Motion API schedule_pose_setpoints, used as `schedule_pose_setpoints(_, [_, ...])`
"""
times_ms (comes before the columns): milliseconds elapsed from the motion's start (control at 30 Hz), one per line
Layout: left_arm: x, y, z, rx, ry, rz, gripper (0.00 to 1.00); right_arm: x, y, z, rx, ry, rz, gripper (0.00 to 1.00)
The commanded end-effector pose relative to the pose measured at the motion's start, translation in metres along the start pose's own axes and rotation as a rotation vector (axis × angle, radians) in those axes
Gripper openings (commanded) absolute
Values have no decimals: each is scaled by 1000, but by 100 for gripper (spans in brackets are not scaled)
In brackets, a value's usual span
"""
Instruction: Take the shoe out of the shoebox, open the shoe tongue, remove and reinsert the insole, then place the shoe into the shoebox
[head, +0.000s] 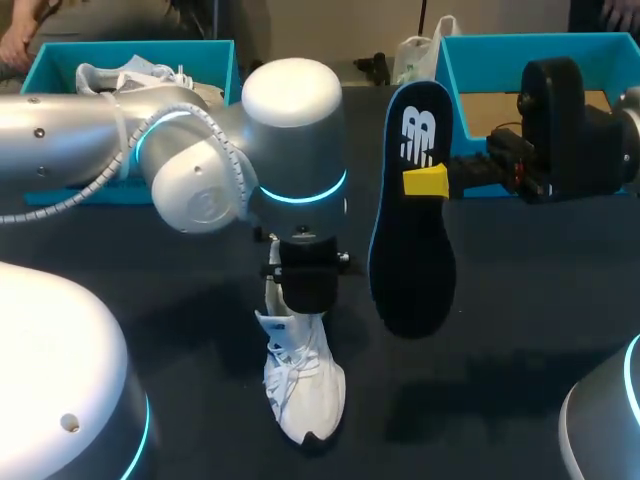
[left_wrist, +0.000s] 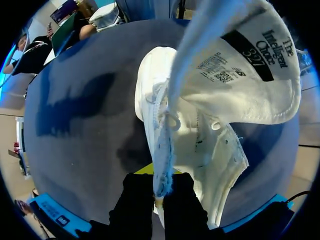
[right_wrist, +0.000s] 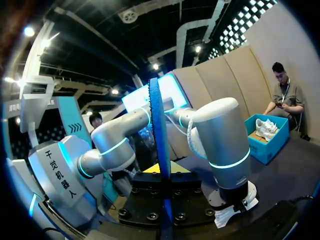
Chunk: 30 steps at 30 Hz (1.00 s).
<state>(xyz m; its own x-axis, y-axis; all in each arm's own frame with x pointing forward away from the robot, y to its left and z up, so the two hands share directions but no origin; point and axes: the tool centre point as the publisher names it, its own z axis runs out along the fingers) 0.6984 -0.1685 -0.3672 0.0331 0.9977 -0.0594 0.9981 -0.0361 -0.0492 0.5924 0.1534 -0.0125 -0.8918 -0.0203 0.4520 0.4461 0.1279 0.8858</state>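
Note:
A white shoe (head: 303, 385) stands on the black table (head: 520, 330), toe towards the front edge. My left gripper (head: 300, 300) points straight down over its opening. In the left wrist view that gripper (left_wrist: 162, 192) is shut on a white edge of the tongue (left_wrist: 240, 65), which is folded out with its printed label showing. The dark insole (head: 412, 230) hangs upright above the table to the right of the shoe, with my right gripper (head: 425, 182) shut on its upper part. From the right wrist the insole (right_wrist: 157, 145) shows edge-on between the fingers of the right gripper (right_wrist: 164, 185).
A blue shoebox (head: 540, 60) stands open at the back right, behind my right arm. A second blue box (head: 60, 70) at the back left holds another white shoe (head: 130, 75). My left arm's big joint (head: 290, 130) hangs over the table's middle.

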Motion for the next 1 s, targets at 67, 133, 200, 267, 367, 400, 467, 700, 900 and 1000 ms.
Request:
schedule_pose_setpoints(67, [-4,4,5,1,-21,19,0,-2,1,3,1,0,1,0])
schedule_pose_setpoints(133, [-6,5,5,9,-37,34,0,-2,1,3,1,0,1,0])
schedule_pose_setpoints(200, [-7,7,5,9,-42,38,16,-2,1,3,1,0,1,0])
schedule_pose_setpoints(267, [-7,8,5,10,-46,43,34,-2,1,3,1,0,1,0])
schedule_pose_setpoints(367, [-7,9,3,11,-68,51,74,-2,1,3,1,0,1,0])
schedule_pose_setpoints(400, [-7,9,2,10,-74,54,91,-2,1,3,1,0,1,0])
schedule_pose_setpoints(467, [-5,8,-2,9,-91,61,100,-2,1,3,1,0,1,0])
schedule_pose_setpoints(700, [8,14,-36,-23,-240,42,100,-2,1,3,1,0,1,0])
schedule_pose_setpoints(900, [15,22,-82,-53,-447,36,100,-2,1,3,1,0,1,0])
schedule_pose_setpoints(1000, [19,21,-106,-67,-557,48,100,-2,1,3,1,0,1,0])
